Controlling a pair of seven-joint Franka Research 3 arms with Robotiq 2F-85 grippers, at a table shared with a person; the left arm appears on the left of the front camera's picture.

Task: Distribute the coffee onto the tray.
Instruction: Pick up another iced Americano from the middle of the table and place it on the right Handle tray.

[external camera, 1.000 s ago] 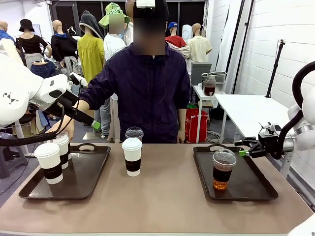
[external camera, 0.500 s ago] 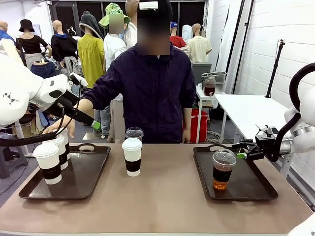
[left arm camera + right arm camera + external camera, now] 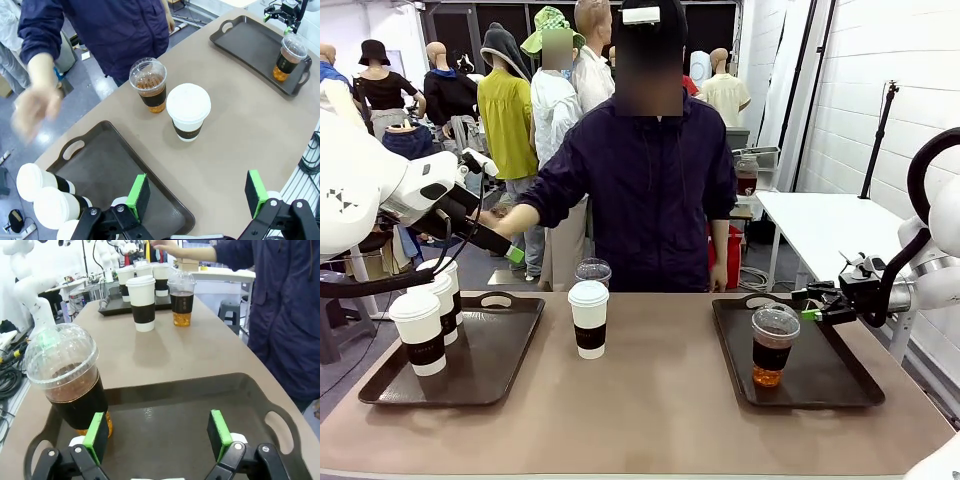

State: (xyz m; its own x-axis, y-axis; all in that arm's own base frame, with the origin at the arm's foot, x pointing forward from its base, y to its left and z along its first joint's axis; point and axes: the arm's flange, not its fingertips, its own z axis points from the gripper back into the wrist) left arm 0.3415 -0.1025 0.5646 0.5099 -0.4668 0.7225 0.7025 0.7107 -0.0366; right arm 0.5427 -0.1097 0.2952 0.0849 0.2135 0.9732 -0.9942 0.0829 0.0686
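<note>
Wrapping the middle paper cup, a dark sleeve carries unreadable print.

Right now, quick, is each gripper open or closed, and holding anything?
Left gripper: open, holding nothing.
Right gripper: open, holding nothing, with the clear cup just outside one finger.

Paper cups sit on the left tray, one domed cup on the right tray, two more cups between.

You see white paper cups with dark brown sleeves, clear cups of brown coffee, dark brown trays, green pads.
</note>
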